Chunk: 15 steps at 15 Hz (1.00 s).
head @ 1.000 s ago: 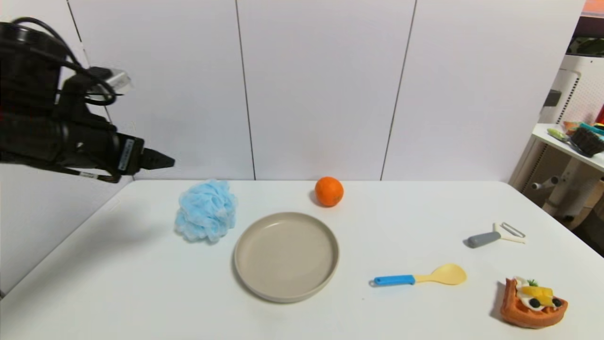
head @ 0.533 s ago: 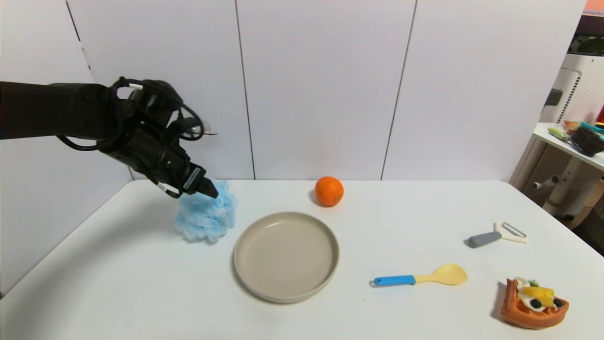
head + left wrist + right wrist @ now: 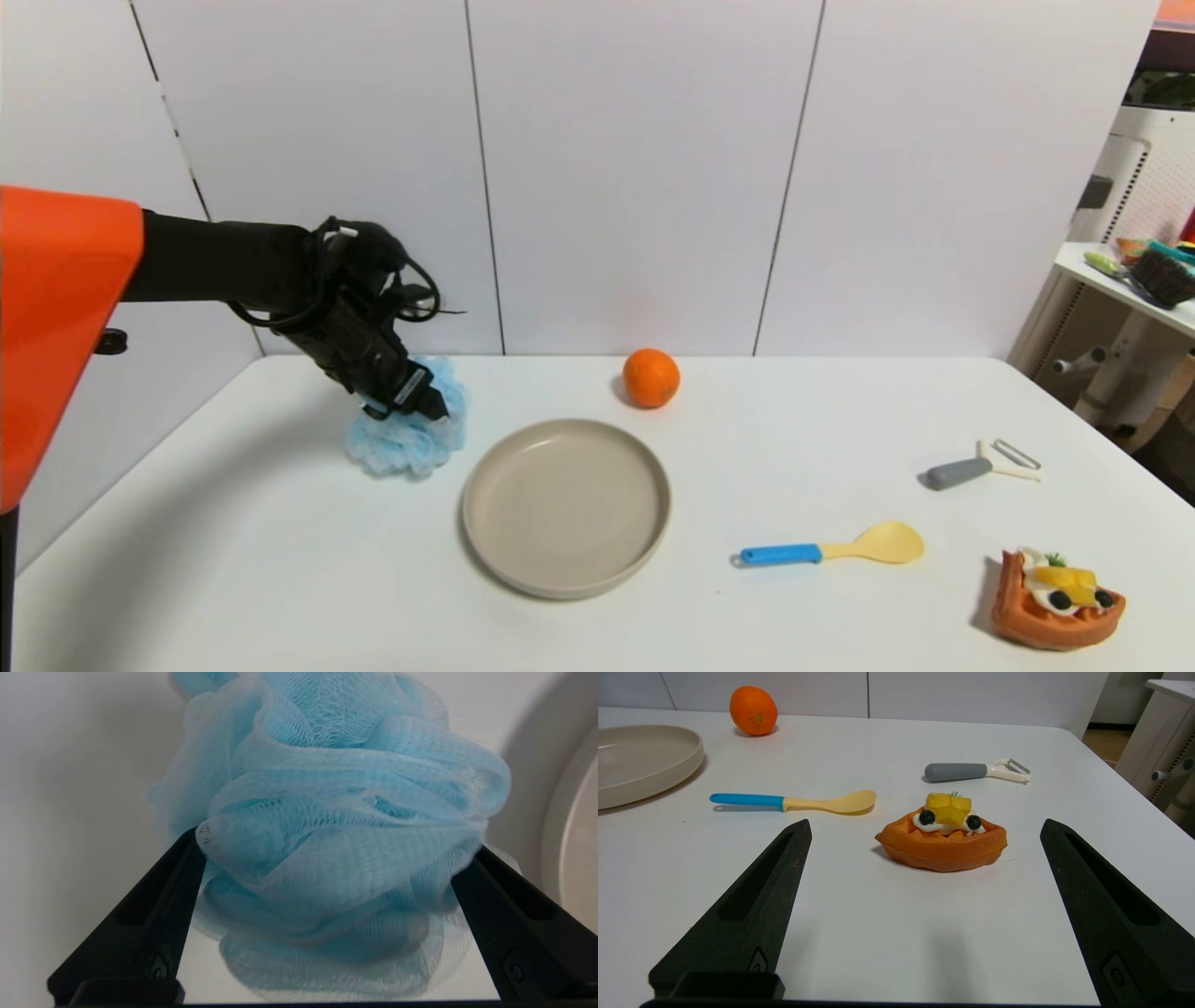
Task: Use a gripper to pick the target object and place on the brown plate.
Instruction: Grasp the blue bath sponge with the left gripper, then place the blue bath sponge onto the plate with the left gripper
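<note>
Black and angled down from the frame's left, the left gripper [image 3: 425,408] has dropped onto the light-blue bath pouf [image 3: 408,439], fingers spread wide around it, unclosed; grasp looks imminent. Right of it waits the brown plate [image 3: 567,505]. Right gripper [image 3: 920,896] idles open near a toy waffle [image 3: 941,836].

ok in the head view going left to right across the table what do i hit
Fluffy light-blue mesh pouf under the black left gripper → round beige plate → blue-handled yellow spoon → grey-handled peeler → orange toy waffle.
</note>
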Each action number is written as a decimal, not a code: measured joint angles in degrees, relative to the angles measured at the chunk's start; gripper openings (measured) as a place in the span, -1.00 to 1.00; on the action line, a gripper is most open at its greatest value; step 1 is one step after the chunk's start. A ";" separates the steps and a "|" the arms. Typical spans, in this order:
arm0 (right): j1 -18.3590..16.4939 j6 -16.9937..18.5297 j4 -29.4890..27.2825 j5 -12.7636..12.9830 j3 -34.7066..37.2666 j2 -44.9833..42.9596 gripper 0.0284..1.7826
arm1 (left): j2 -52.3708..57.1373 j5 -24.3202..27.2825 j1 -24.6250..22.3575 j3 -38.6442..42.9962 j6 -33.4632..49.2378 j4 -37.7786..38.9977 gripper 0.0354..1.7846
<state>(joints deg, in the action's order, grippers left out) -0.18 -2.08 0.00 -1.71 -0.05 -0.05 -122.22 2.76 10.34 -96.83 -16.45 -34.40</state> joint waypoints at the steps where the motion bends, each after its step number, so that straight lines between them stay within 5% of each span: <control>1: 0.00 0.00 0.00 -0.02 0.00 0.00 0.90 | -1.04 0.05 -0.04 -0.28 0.09 0.00 0.89; 5: 0.00 0.00 0.00 -0.02 0.00 -0.02 0.90 | -3.63 0.11 -0.04 -0.30 0.22 -0.05 0.86; 10: 0.00 0.00 -0.02 0.00 0.00 -0.02 0.90 | -3.85 0.20 0.10 0.22 -0.15 -0.51 0.04; 15: 0.00 0.00 -0.02 0.00 0.00 0.00 0.90 | 0.45 0.24 0.55 -0.06 0.02 -0.13 -0.30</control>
<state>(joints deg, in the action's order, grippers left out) -0.18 -2.08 -0.02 -1.71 -0.05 -0.05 -121.77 3.00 10.89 -96.89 -16.42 -34.54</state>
